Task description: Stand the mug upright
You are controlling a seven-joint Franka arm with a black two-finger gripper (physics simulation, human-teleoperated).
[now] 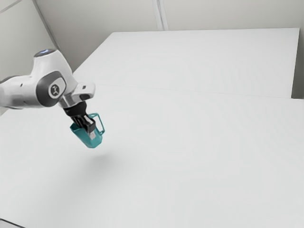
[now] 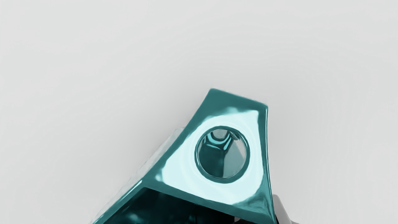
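- Tilted between the fingers [image 1: 91, 127], the mug [image 1: 85, 135], raised above the table [image 1: 190, 156].
- Nearer the table's edge on the exterior view's left than the opposite edge.
- On the mug's side toward the exterior view's right, the handle [image 1: 103, 127].
- Reaching in from the exterior view's left, above the table, the arm [image 1: 28, 92].
- Behind the table's far edge, the wall [image 1: 213, 14].

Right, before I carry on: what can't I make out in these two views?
- Inside of the mug: exterior view, hidden by its own wall.
- Rest of the mug: wrist view, cut off by the lower edge.
- Base of the arm: exterior view, beyond the left edge.
- Black-lined thing: exterior view, mostly cut off at the lower corner on the view's left.
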